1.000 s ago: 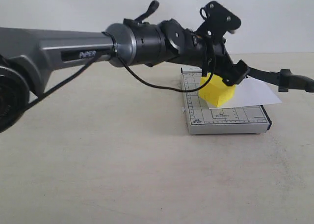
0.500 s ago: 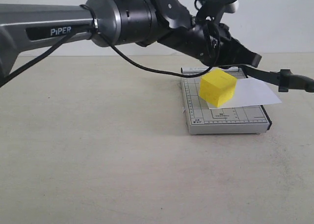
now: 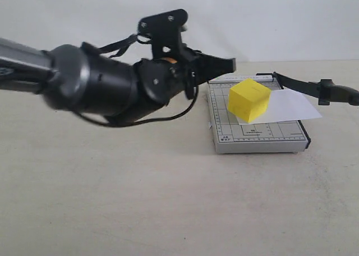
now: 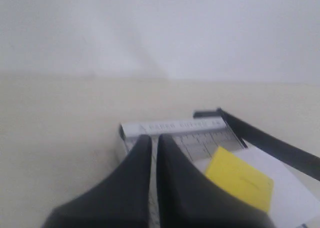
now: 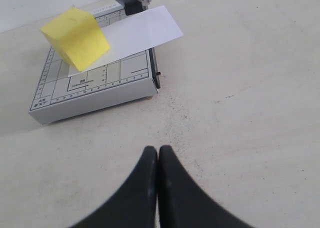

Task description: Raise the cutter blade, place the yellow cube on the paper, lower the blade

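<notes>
counter (image 3: 140, 200): pale beige and matte. The far edge meets a white wall (image 3: 291, 20). No corner is in frame.
trimmer board (image 3: 258, 137): grey and gridded. It sits toward the counter's far edge, on the right half. The print on its scale is too small to read.
paper (image 3: 294, 105): a white sheet lying flat on the trimmer board. One end overhangs the cutting side. The other end is hidden under the yellow cube.
yellow cube (image 3: 249, 100): rests on the paper over the board, turned corner-on to the exterior view. Its underside is unseen.
cutter blade (image 3: 300, 86): stands up off the board from a hinge at the board's far corner and passes above the overhanging paper. The handle end is cut off at the frame edge. The right wrist view catches only the hinge stub.
left tool (image 3: 227, 61): in the air near the far edge of the counter, just beside the board's far-left corner and apart from the cube. Its fingers (image 4: 132, 175) are drawn almost together with a thin slit between them and nothing held. The arm behind it is motion-blurred.
right tool (image 5: 158, 150): shows only in its own wrist view. Its fingers are pressed together, empty, over bare counter. It is on the side of the board away from the far edge, well apart from it.
</notes>
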Robot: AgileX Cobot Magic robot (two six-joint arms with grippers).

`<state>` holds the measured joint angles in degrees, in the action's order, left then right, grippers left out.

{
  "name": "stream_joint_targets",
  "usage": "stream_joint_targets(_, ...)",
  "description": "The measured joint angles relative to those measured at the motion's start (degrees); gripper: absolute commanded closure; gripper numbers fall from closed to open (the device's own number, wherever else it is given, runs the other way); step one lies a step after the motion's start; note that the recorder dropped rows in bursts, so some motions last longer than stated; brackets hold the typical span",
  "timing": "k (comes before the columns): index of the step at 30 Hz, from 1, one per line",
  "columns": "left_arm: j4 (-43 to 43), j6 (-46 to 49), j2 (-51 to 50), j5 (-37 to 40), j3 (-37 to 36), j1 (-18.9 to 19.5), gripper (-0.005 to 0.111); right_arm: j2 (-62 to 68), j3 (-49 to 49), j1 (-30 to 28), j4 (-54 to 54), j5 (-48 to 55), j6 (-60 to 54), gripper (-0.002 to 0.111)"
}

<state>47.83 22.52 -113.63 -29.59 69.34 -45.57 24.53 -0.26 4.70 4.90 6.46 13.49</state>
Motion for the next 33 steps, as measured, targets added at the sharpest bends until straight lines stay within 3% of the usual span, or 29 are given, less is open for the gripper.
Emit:
stream_joint_targets(4,-18.14,-0.84,12.04,-9.58,-15.59,-0.80,0.102,0.00,0.00,0.00,0.00,0.00,0.00,0.109)
stream_joint_targets(8,-32.20,-0.95,23.07,-8.96,-25.82,1.77,0.102,0.00,0.00,0.00,0.14,0.00,0.00,0.109)
stream_joint_targets(10,-35.48,-1.07,28.63,-5.41,-29.02,5.37,0.102,0.00,0.00,0.00,0.25,0.00,0.00,0.109)
stream_joint_targets(16,-45.64,-6.29,42.21,9.36,-31.65,20.16,0.102,0.00,0.00,0.00,0.39,0.00,0.00,0.109)
stream_joint_targets(21,-59.34,-17.73,53.38,22.86,-31.78,28.88,0.102,0.00,0.00,0.00,0.39,0.00,0.00,0.109)
stream_joint_targets(26,-62.79,-22.20,65.37,29.59,-32.88,31.56,0.102,0.00,0.00,0.00,0.39,0.00,0.00,0.109)
stream_joint_targets(33,-61.29,-25.35,81.76,39.53,-38.16,31.78,0.102,0.00,0.00,0.00,0.39,0.00,0.00,0.109)
